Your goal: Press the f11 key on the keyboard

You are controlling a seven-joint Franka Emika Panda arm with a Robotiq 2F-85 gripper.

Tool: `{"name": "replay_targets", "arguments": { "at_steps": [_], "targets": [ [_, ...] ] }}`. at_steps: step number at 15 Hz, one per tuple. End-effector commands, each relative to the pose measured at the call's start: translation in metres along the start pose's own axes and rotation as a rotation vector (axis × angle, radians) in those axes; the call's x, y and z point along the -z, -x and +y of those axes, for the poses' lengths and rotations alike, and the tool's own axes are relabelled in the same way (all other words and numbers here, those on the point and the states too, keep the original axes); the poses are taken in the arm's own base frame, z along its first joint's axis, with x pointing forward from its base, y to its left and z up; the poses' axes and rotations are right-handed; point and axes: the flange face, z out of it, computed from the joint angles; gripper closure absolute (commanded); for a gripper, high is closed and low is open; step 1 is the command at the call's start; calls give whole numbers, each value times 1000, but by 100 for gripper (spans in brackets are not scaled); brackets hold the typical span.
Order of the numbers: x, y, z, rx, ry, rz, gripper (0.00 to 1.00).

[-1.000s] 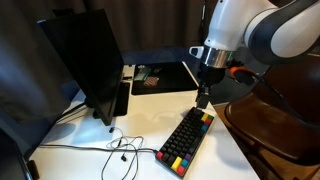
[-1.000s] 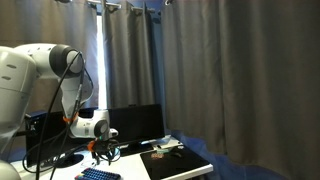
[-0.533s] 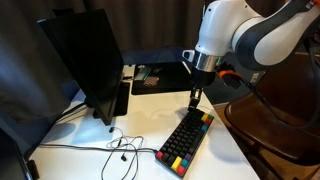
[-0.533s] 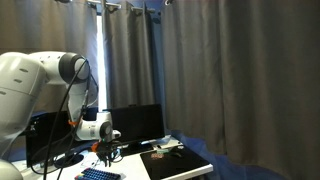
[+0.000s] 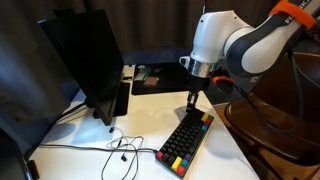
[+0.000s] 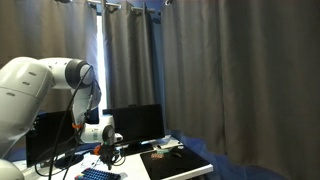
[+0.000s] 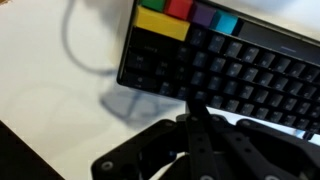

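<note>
The keyboard (image 5: 186, 138) is a compact black one with red, yellow, green and blue keys at its near end, lying slantwise on the white table. In the wrist view the keyboard (image 7: 240, 65) fills the upper right, its coloured keys at the top. My gripper (image 5: 191, 103) hangs just above the keyboard's far end, fingers pointing down. Seen from the wrist, the gripper (image 7: 196, 110) is shut, both fingers pressed together into one dark tip over the key rows, holding nothing. In an exterior view the gripper (image 6: 107, 157) hovers over the keyboard (image 6: 97, 174), which is partly cut off by the frame's bottom edge.
A dark monitor (image 5: 85, 62) stands at the left on the white table (image 5: 140, 110). Thin cables (image 5: 118, 148) trail in front of it. A black desk mat (image 5: 163, 75) with small items lies at the back. A brown chair (image 5: 270, 125) stands to the right.
The gripper's fingers have closed from open to shut. The arm has shifted slightly left and lower toward the keyboard's far end.
</note>
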Motion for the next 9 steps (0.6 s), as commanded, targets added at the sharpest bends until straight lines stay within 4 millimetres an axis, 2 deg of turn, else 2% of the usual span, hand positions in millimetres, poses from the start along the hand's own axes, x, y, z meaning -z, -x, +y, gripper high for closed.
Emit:
{"name": "replay_targets", "arguments": {
  "at_steps": [1, 9],
  "targets": [
    [-10, -9, 1, -16, 14, 3, 100],
    [-23, -14, 6, -26, 9, -5, 100]
  ]
}}
